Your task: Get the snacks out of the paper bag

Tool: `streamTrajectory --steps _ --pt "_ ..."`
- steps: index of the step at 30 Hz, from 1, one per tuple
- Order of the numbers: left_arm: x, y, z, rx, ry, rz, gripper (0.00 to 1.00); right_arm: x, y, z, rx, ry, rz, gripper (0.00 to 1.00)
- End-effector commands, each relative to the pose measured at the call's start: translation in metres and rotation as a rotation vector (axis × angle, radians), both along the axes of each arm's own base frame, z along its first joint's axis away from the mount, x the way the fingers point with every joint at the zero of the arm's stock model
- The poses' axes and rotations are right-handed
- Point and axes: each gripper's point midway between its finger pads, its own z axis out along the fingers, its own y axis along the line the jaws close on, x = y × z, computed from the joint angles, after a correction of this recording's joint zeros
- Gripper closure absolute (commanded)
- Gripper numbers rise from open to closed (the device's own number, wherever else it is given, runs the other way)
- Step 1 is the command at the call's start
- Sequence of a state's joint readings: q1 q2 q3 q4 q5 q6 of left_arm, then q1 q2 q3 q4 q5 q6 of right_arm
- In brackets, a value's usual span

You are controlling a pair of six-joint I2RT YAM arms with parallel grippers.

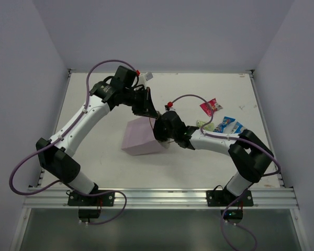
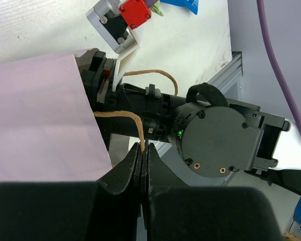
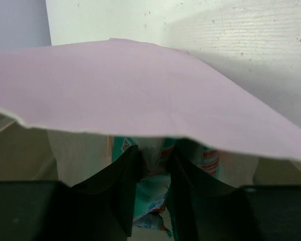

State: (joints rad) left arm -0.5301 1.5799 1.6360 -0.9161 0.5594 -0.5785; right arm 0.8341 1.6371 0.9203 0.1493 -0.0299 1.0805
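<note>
Brown cord (image 2: 123,114) of the lilac paper bag (image 2: 40,115) is sitting clenched in the left gripper (image 2: 144,150). Right gripper (image 3: 153,155) is straddling a glossy teal packet (image 3: 153,196); grip unclear.

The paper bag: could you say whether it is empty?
Not empty: a teal packet shows inside the paper bag, at its mouth.

My left pincer (image 2: 144,148) and right pincer (image 3: 154,156) are black. The paper bag (image 1: 141,138) is a plain pale pinkish-lilac, and its cord handle (image 2: 135,119) is light brown. One packet (image 3: 150,201) is teal with colourful print. The other packets are red-pink (image 1: 211,107), blue (image 1: 227,124) and light green (image 1: 203,125). The bench (image 1: 199,86) is white and my cable (image 1: 110,61) is purple.
</note>
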Motion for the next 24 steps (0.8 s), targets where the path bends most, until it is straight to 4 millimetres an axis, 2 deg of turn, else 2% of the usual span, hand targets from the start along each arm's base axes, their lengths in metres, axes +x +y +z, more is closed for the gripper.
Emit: streamTrajectory --steps 1,2,5,8,9,11,12,13,18,22,24 --pt "0.001 0.003 0.013 -0.007 -0.038 -0.016 1.0 0.017 0.015 0.021 0.033 -0.073 -0.03 0.67" --pt "0.001 0.003 0.014 -0.007 -0.039 -0.017 1.0 0.018 0.018 0.02 0.031 -0.071 -0.029 0.76" --pt "0.001 0.004 0.014 -0.003 -0.042 -0.02 1.0 0.02 0.016 0.021 0.017 -0.073 -0.04 0.92" --pt "-0.001 0.006 0.012 0.007 -0.046 -0.025 1.0 0.02 0.01 0.025 0.004 -0.082 -0.055 0.99" --pt "-0.001 0.007 0.011 0.009 -0.046 -0.024 1.0 0.019 0.008 0.03 0.006 -0.087 -0.06 1.0" --pt "-0.001 0.008 0.009 0.011 -0.045 -0.023 1.0 0.015 -0.002 0.03 -0.017 -0.08 -0.073 1.0" --pt "-0.001 0.008 0.006 0.015 -0.042 -0.021 1.0 0.012 -0.005 0.042 -0.002 -0.096 -0.074 1.0" --pt "0.0 0.009 0.004 0.016 -0.042 -0.019 1.0 0.009 -0.012 0.039 -0.02 -0.087 -0.081 1.0" --pt "-0.002 0.009 0.0 0.008 -0.045 -0.021 1.0 0.007 -0.034 0.062 -0.02 -0.131 -0.115 1.0" --pt "-0.002 0.013 -0.005 0.011 -0.045 -0.014 1.0 0.003 -0.049 0.058 -0.048 -0.097 -0.127 1.0" --pt "-0.002 0.014 -0.005 0.011 -0.051 -0.01 1.0 0.001 -0.052 0.065 -0.037 -0.112 -0.119 1.0"
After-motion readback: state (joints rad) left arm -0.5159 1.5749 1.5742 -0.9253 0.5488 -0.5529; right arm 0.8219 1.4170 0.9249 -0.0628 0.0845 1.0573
